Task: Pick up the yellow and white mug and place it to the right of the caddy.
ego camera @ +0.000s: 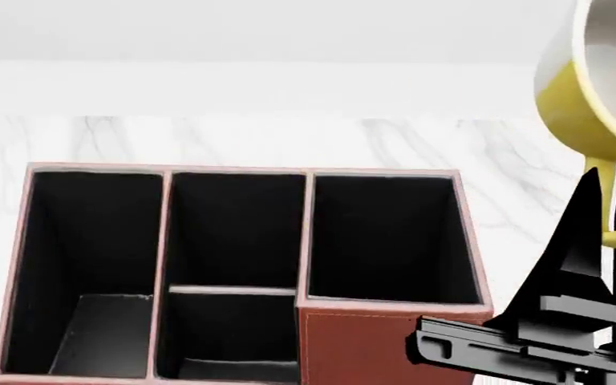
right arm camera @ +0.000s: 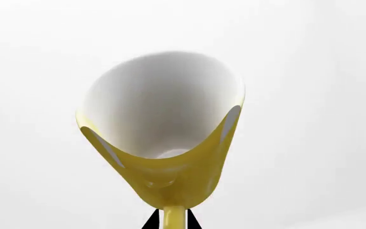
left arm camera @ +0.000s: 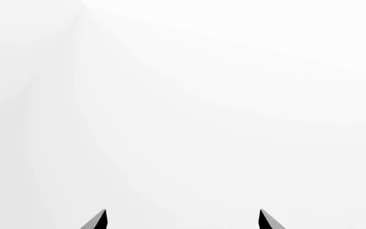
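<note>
Clamped on the yellow loop handle of the yellow and white mug (right arm camera: 164, 124), as seen from the right wrist: right gripper (right arm camera: 170, 220) with two black fingertips pressed against either side of the handle stem. Mug directly beyond the jaws, mouth turned toward the camera, white inside fully open to view, yellow wall wrapping beneath. Nothing behind it but pale blank background.

From the left wrist: left gripper (left arm camera: 181, 220) with jaws spread wide apart, only two dark tips showing, nothing between them. Ahead just a white, featureless surface.

From the head: mug (ego camera: 592, 96) raised high at the right edge, tilted, partly cut off by the frame, handle hanging down into the black fingers of the right gripper (ego camera: 608, 200). Clear of the marble table (ego camera: 233, 140), well above it. Lower and to the left, the caddy (ego camera: 383, 337), reddish-brown with black-lined compartments, its top rim open. Dark body of the right arm crossing in front of the caddy's right corner. Mug up and to the right of the caddy, not touching it.
</note>
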Tool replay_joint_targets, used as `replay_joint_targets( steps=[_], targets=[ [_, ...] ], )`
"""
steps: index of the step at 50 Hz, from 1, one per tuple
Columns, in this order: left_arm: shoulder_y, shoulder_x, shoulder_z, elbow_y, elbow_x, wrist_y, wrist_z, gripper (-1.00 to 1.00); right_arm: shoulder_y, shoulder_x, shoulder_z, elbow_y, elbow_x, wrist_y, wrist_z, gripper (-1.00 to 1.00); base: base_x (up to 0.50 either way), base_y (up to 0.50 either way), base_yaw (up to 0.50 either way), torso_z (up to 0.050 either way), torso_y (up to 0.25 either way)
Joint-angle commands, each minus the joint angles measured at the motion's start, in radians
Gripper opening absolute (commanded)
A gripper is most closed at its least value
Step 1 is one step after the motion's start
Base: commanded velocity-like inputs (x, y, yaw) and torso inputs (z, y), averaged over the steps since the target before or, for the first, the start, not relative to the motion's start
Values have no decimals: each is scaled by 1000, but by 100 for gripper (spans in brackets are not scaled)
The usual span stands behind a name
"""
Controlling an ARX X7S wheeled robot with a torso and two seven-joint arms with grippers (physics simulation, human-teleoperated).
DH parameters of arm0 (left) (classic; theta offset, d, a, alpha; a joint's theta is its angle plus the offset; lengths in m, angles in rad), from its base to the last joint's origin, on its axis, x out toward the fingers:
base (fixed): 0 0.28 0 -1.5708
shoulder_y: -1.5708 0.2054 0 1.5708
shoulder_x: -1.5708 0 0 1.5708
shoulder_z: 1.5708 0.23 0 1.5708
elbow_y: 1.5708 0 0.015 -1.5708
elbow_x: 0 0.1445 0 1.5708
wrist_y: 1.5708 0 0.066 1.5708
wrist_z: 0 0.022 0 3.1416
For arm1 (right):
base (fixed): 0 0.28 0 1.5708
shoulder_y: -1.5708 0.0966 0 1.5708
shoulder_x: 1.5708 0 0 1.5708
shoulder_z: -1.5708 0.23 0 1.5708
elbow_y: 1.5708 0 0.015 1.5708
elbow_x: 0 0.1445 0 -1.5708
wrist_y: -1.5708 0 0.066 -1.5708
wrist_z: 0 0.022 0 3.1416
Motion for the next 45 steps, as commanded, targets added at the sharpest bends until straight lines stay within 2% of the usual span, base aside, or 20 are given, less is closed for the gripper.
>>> replay_joint_targets(
  steps=[1,22,45],
  targets=[
    [0,0,0,0,1,0,1,100,-47,55,0,84,27,-82,-67,-100,0,0,0,0,0],
    [0,0,11,0,12,0,2,100,-158,18,-50,294,99,-205,-169,-100,0,0,0,0,0],
    [0,0,0,0,0,-2,3,100,-267,-109,-95,556,232,-264,-315,-100,0,0,0,0,0]
  ],
)
